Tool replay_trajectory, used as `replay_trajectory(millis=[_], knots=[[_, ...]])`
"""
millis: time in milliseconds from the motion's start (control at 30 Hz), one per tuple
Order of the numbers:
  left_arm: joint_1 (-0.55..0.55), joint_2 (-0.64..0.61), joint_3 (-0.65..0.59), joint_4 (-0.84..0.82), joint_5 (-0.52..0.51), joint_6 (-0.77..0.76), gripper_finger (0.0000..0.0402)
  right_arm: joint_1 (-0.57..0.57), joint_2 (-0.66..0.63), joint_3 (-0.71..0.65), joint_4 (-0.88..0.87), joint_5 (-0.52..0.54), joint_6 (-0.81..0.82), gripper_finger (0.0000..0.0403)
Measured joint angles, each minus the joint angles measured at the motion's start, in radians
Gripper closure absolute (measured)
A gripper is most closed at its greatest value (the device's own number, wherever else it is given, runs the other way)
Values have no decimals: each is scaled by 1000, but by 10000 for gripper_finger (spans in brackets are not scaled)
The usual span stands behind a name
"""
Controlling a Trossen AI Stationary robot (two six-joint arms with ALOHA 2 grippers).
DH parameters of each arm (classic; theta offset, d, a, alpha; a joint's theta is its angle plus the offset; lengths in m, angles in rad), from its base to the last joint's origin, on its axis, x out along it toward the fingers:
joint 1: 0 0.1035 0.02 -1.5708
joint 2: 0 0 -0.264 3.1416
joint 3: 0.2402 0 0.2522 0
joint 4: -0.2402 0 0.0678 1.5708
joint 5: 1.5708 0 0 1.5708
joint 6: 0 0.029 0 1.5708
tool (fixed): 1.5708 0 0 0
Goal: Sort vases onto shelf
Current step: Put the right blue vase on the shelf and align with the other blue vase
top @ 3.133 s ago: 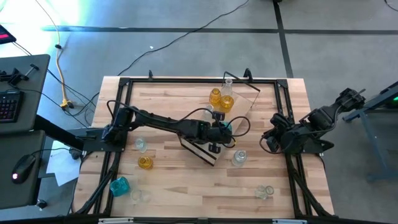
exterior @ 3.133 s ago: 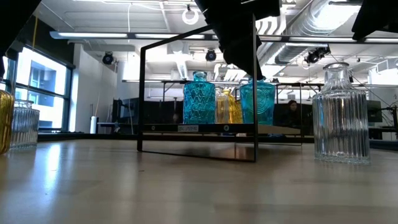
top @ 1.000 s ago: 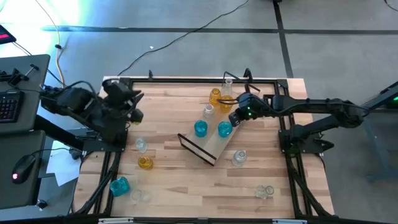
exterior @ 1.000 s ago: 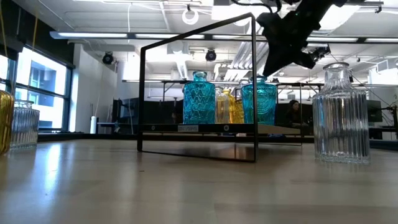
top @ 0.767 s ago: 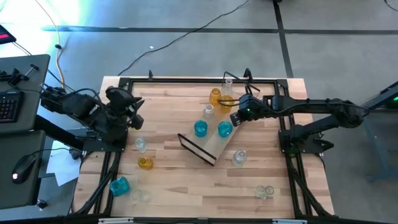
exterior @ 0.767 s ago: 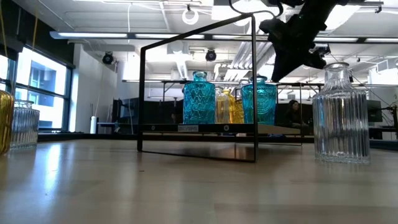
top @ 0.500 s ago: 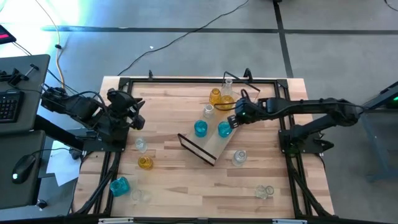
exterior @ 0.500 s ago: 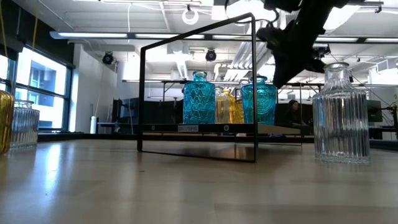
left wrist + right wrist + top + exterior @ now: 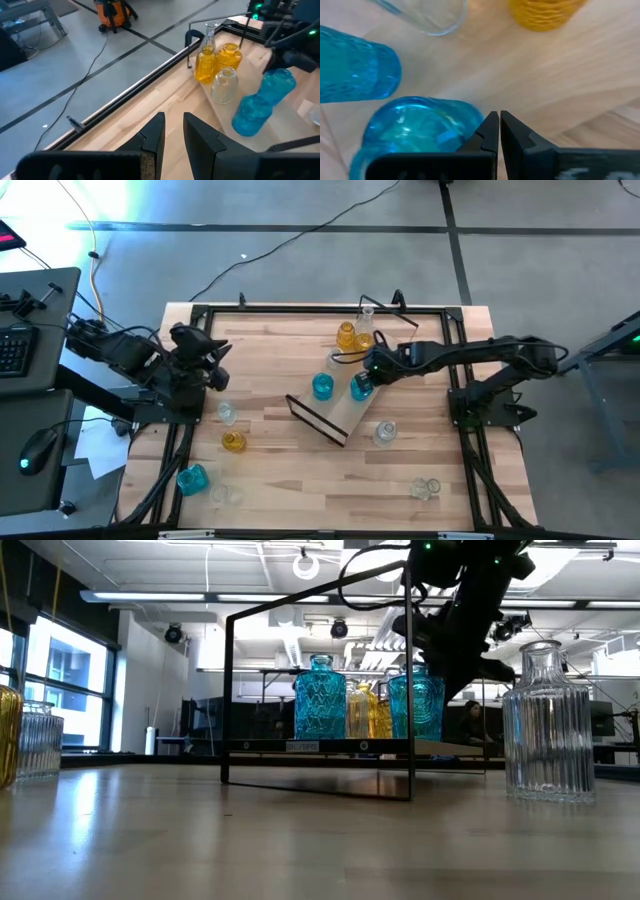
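High view: right gripper (image 9: pixel 367 370) reaches across to the shelf (image 9: pixel 343 412), which lies diagonally mid-table, and sits just beside the nearer teal vase (image 9: pixel 361 387) on the board. Left gripper (image 9: pixel 213 367) waits at the table's left edge, far from the shelf; the right arm is plainly nearer.

Low view: dark arm hangs over that teal vase (image 9: pixel 416 705), upright on the board.

Right wrist view: fingers pressed together, empty; teal vase (image 9: pixel 415 130) right alongside them.

Left wrist view: fingers (image 9: pixel 152 135) narrowly apart, holding nothing.
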Motion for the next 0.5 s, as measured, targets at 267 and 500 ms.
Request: replay_trajectory(millis=[267,500], knots=[[-21,-24,0,-1,0,4,342,8,7,0,61,-34,2,403],[-21,-36,0,-2,-2,3,342,53,7,0,92,-67,27,403]])
